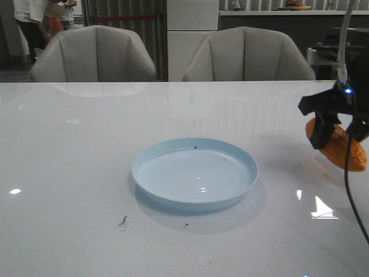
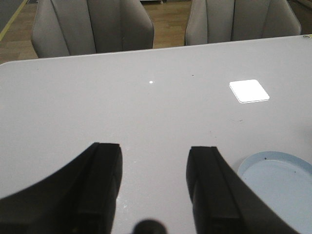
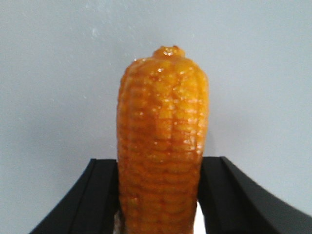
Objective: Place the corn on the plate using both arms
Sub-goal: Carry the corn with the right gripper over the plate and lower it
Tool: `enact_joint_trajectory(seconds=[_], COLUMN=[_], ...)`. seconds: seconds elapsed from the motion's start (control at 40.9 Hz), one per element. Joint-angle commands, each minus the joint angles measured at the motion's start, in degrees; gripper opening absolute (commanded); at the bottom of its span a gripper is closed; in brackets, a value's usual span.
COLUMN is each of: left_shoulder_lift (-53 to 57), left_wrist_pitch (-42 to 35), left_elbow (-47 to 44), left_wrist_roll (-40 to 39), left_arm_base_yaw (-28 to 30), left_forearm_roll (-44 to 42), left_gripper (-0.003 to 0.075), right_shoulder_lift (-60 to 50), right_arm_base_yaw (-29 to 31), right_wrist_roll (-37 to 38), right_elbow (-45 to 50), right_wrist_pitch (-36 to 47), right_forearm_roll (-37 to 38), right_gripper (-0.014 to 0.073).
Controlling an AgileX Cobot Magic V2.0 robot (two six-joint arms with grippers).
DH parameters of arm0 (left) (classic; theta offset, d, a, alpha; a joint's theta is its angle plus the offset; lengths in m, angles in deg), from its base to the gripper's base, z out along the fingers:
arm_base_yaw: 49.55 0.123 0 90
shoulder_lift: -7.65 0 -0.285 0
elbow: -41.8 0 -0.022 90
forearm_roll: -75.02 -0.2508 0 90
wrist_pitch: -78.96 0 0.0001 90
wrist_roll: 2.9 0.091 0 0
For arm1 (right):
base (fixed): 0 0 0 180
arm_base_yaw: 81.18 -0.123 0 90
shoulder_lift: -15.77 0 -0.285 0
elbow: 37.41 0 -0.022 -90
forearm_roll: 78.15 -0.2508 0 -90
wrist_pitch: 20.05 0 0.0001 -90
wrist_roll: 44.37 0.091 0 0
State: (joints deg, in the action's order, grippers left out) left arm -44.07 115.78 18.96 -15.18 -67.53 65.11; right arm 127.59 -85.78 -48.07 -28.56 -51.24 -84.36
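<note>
While the right gripper (image 3: pixel 158 195) pinches the corn (image 3: pixel 163 141) between its two black fingers, one flat finger pressed against each side of the cob, the single cob juts out past the fingertips, a glossy orange body ribbed with rows of bumpy kernels and tapering to a small knob at its end. From the front, that gripper (image 1: pixel 337 130) holds the corn (image 1: pixel 340 147) tilted and lifted off the smooth, reflective white table (image 1: pixel 75 190), well apart from the one plate (image 1: pixel 195 173), which lies off to the gripper's left. Round, shallow and pale blue, the plate has a low raised rim and a few dark specks. The left gripper (image 2: pixel 153 183) is spread, its two matte black fingers apart over bare tabletop with nothing between them, and the plate's edge (image 2: pixel 278 180) lies just beside its right finger. Two grey upholstered chairs (image 1: pixel 92 55) stand behind the table.
</note>
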Motion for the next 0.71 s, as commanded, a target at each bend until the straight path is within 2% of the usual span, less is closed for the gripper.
enact_joint_trajectory(seconds=[0.0, 0.171, 0.464, 0.684], left_shoulder_lift=[0.31, 0.31, 0.31, 0.31], left_wrist_pitch=[-4.64, -4.64, -4.64, -4.64], left_elbow=[1.52, 1.52, 1.52, 1.52], left_wrist_roll=[-0.59, -0.59, -0.59, -0.59], left_arm_base_yaw=[-0.03, -0.03, -0.03, -0.03], left_forearm_roll=[0.23, 0.23, 0.23, 0.23], left_gripper=[0.0381, 0.0381, 0.0381, 0.0381], right_shoulder_lift=[-2.68, -2.68, 0.46, 6.02], right_arm_base_yaw=[-2.05, -8.58, -20.29, -24.72], right_wrist_roll=[-0.36, -0.40, -0.40, -0.40], right_elbow=[-7.33, -14.23, -14.51, -14.51], right_wrist_pitch=[-2.54, -5.93, -4.51, -3.82], right_forearm_roll=[-0.23, -0.23, -0.23, -0.23], right_gripper=[0.0276, 0.0276, 0.0276, 0.0294])
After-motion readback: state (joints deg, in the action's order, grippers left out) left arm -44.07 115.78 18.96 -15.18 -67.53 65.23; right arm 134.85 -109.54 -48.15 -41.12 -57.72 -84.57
